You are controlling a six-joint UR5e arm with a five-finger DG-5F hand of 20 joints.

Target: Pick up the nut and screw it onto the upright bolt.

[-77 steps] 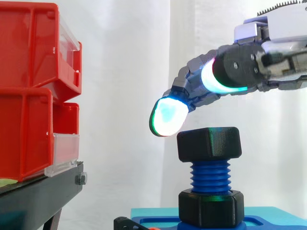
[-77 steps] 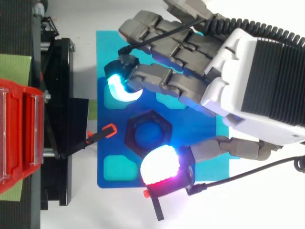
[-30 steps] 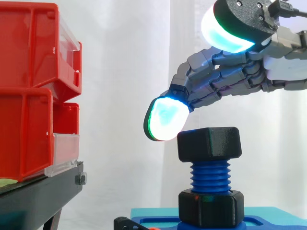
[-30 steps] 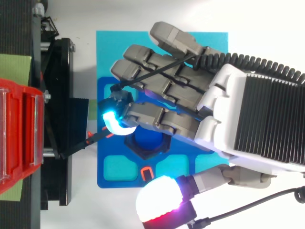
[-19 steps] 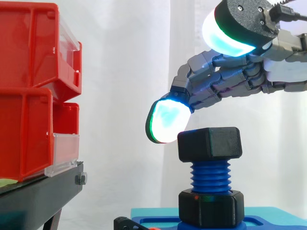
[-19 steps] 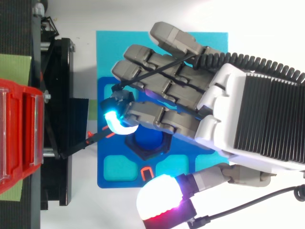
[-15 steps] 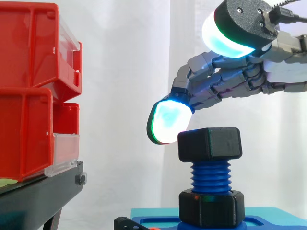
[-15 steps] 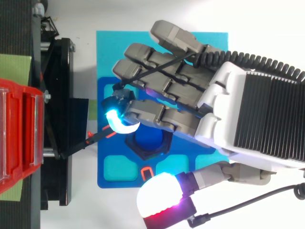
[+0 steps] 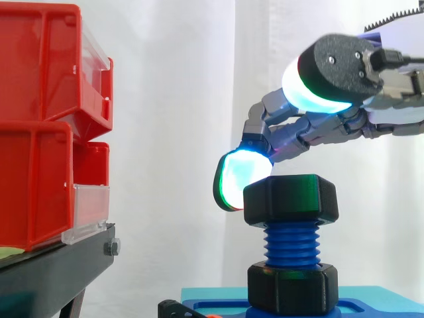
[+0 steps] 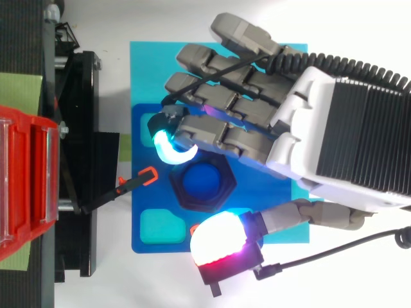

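- Nut point(image 9: 290, 199): black, hexagonal, on top of the upright blue bolt point(image 9: 291, 245), bare thread below it.
- Bolt: stands on a blue base point(image 10: 148, 64).
- Hand point(image 10: 282, 128): over the nut, fingers loosely bent, thumb spread wide, gripping nothing; one fingertip point(image 9: 240, 179) touches the nut's left edge.
- Red bins point(image 9: 40, 119): left, well apart.

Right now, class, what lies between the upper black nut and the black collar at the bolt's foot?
In the side view, only bare blue thread of the bolt separates the nut from the collar.
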